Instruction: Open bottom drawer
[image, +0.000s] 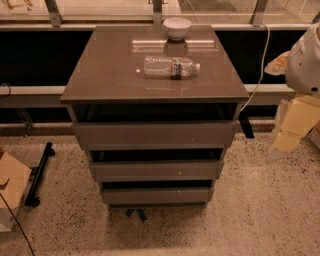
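The bottom drawer (156, 195) is the lowest and narrowest grey-brown front of the cabinet (100, 80), just above the floor, with a dark gap above it. The middle drawer front (156, 170) and the wider top drawer front (155, 134) sit above it. My gripper (296, 125), cream-coloured below the white arm (305, 60), hangs at the right edge of the camera view. It is higher than the cabinet top, well to the right of the cabinet and touching nothing.
A clear plastic water bottle (171, 66) lies on the cabinet top and a white bowl (177, 27) stands at its back edge. A white cable (260, 75) hangs at the right. A cardboard box (10, 195) and a black stand (40, 172) are on the speckled floor at the left.
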